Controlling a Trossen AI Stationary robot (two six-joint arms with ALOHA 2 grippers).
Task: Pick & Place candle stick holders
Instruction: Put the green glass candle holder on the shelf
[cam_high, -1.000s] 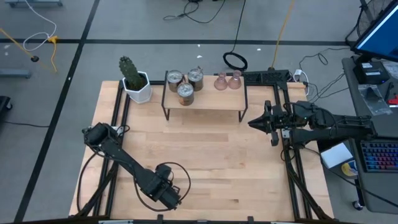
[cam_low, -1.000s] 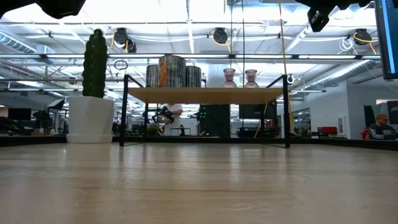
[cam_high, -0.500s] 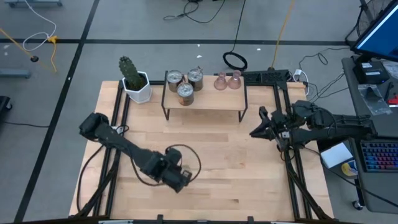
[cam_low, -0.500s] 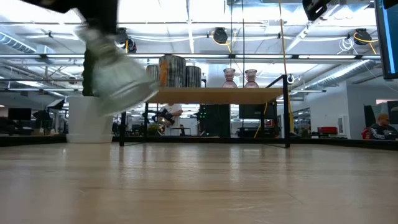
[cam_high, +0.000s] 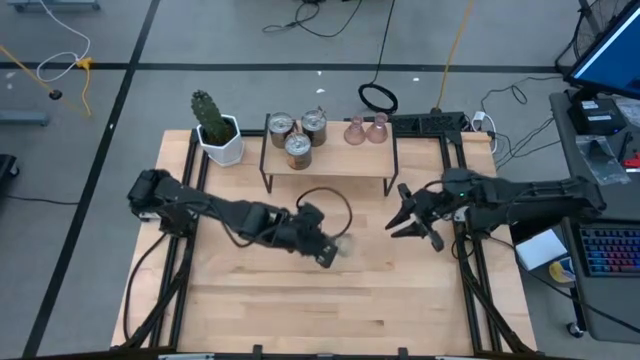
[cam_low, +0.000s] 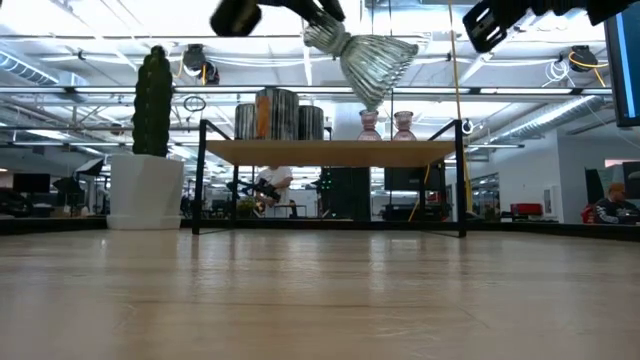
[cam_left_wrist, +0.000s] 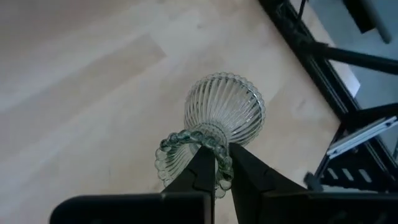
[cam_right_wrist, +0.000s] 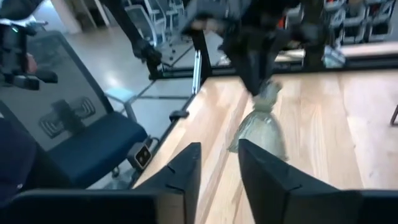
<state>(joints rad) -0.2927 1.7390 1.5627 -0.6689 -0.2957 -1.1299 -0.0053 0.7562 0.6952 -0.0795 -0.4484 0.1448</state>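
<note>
Centre of the high view: the left gripper (cam_high: 330, 250) is clamped on the beaded rim of a ribbed olive-green glass candle holder (cam_left_wrist: 224, 112), carried clear above the wooden table (cam_high: 300, 300). Right of centre, the right gripper (cam_high: 408, 220) faces it, fingers apart and empty. On the small shelf (cam_high: 340, 165) at upper centre stand three silvery metal holders (cam_high: 298, 148) and two pink glass holders (cam_high: 365, 130); a potted cactus (cam_high: 212, 122) stands to their left.

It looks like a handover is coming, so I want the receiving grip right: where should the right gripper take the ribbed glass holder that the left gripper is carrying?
Probably at the ribbed bulb of the glass holder, approached from its free end. The left gripper is shut on the beaded rim, so that end is taken; the bulb juts clear beyond the fingers, held in the air above the table. The right gripper, open, already faces it.
</note>
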